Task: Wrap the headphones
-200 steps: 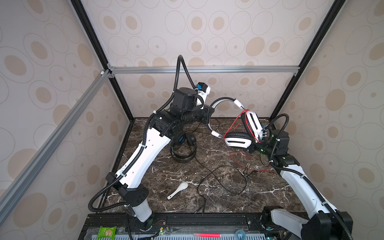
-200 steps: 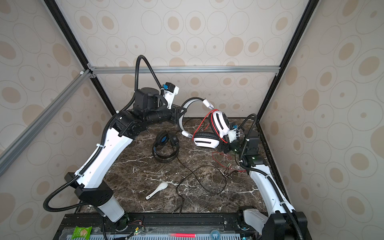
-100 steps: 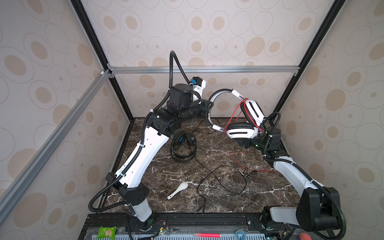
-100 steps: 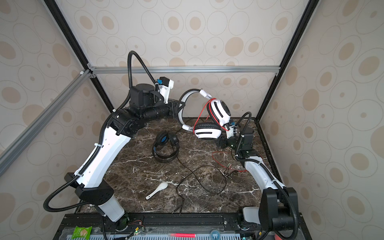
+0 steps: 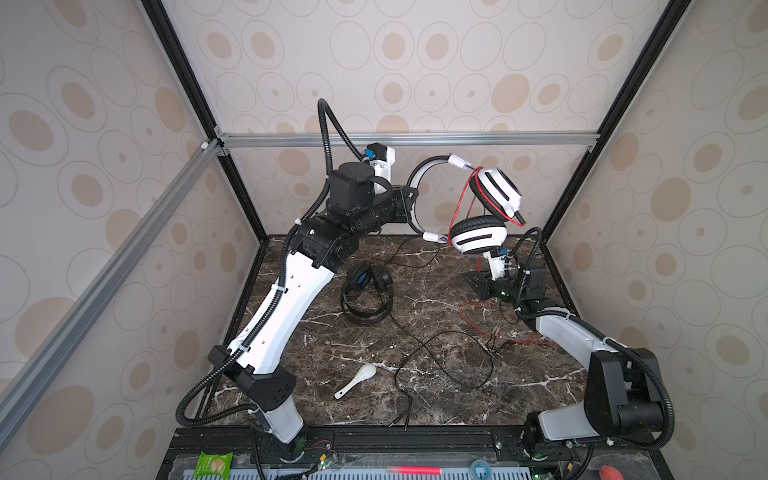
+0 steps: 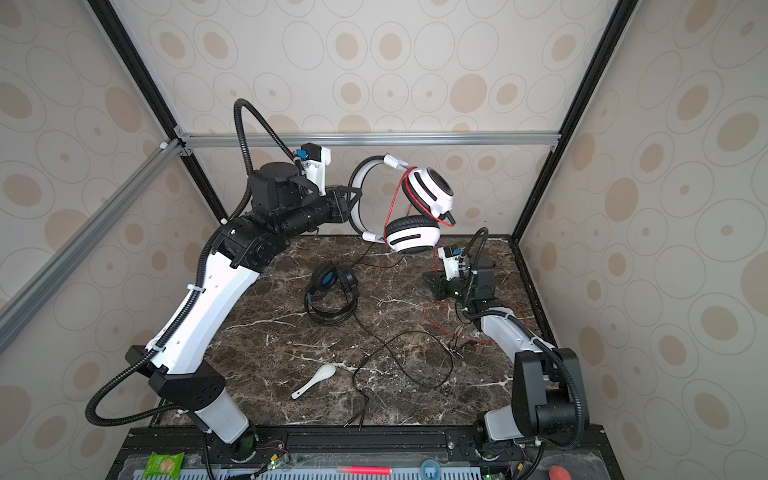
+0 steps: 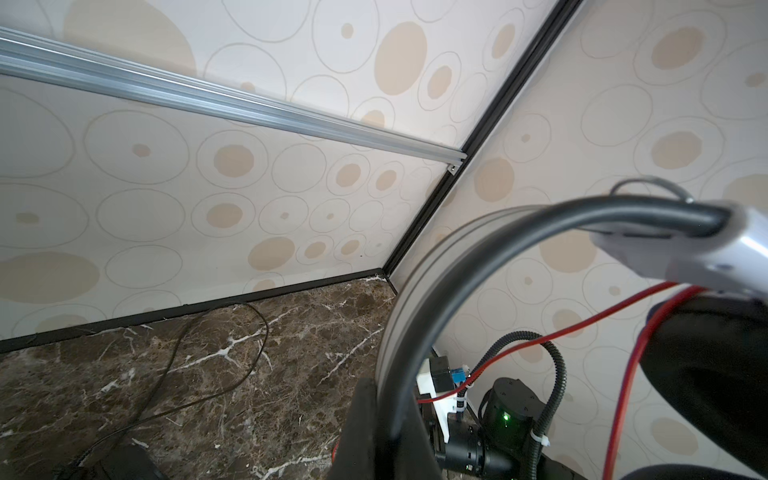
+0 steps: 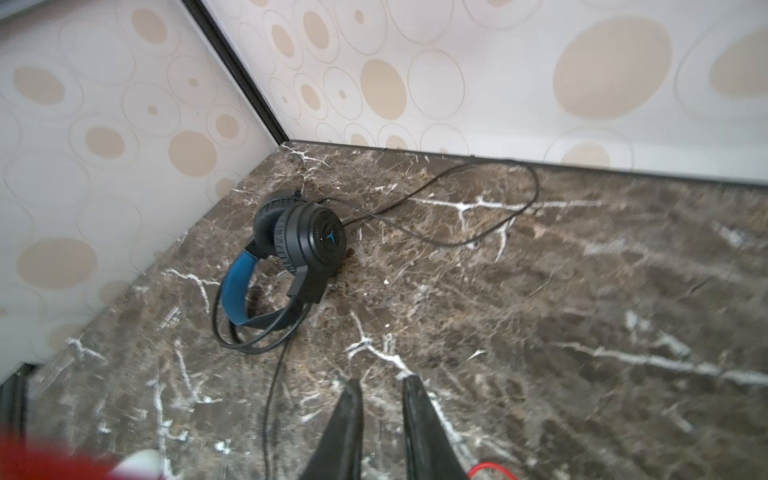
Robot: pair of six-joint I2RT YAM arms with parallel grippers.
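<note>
White-and-black headset (image 5: 478, 242) with red cable (image 7: 582, 325); black headphones (image 8: 316, 239) with a blue inner band (image 8: 239, 282); dark brown marbled surface (image 5: 415, 291) veined white; white spoon (image 5: 357, 379); cream walls (image 5: 415, 62) patterned with tan ovals inside thin grey rings; black-and-white arms (image 5: 286, 307).

The left end effector (image 5: 410, 201) has carried the white headphones (image 5: 478, 241) higher and farther back, well above the bench (image 5: 415, 365). The right end effector (image 5: 473, 280) has dropped away from them to sit low over the far right of the bench, its jaws narrowed to a slim gap. The red cable (image 5: 455, 208) now hangs longer.
</note>
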